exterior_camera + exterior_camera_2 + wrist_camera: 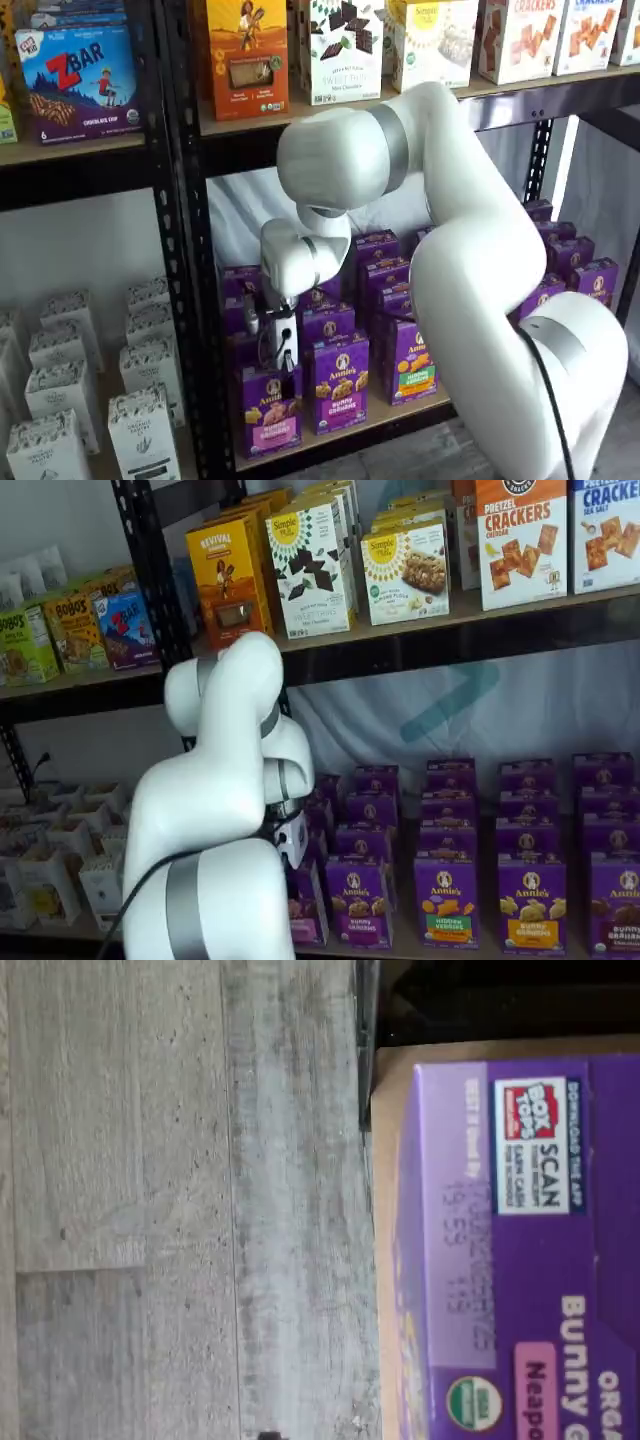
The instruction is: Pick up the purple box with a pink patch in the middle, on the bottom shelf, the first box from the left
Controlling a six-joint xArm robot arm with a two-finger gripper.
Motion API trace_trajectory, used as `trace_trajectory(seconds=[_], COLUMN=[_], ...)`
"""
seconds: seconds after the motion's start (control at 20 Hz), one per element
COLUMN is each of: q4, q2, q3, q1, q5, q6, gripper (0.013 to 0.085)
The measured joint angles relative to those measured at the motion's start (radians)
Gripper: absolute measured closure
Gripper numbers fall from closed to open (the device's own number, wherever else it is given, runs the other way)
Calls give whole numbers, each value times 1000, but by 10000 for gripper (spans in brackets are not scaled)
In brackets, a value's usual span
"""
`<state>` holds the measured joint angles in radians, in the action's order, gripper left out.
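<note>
- The purple box (271, 408) sits at the left end of the front row on the bottom shelf (400, 414), upright, with a round yellow logo up top and a pink label band near the bottom.
- In the wrist view its top face (520, 1250) fills one side: a Box Tops scan patch, a stamped date code, a green organic seal and a bit of pink label. It rests on the tan board, with gray plank floor (180, 1200) past the shelf's edge.
- The claw (284, 362) hangs right above that box, pointing down, black fingers just over its top edge. I can't make out a gap between them from this angle, but the claw is spread as wide as it goes, and nothing is held in it.
- The arm (440, 250) bends down from a big white elbow in front of the shelves; the wrist drops straight to the box. In a shelf view the arm (225, 810) covers the left end of the row, so the box is partly hidden there.
- Right beside it stands a same-size box with a purple band (341, 384), then one with a green band (409, 362), with more purple boxes stacked in rows behind.
- The upper shelf holds snack and cracker boxes (521, 542); white cartons (140, 420) sit in the next bay over.
</note>
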<state>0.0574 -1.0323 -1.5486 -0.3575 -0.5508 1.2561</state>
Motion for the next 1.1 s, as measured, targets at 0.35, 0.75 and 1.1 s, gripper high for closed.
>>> trace_trajectory(seconds=[0.35, 0.75, 1.1], q4=[12, 20, 27], q2=[-11, -20, -26], q3=[-5, -14, -24], q1=[-5, -11, -16], q5=[23, 28, 22], q6=[6, 8, 9], gripper=[210, 330, 370])
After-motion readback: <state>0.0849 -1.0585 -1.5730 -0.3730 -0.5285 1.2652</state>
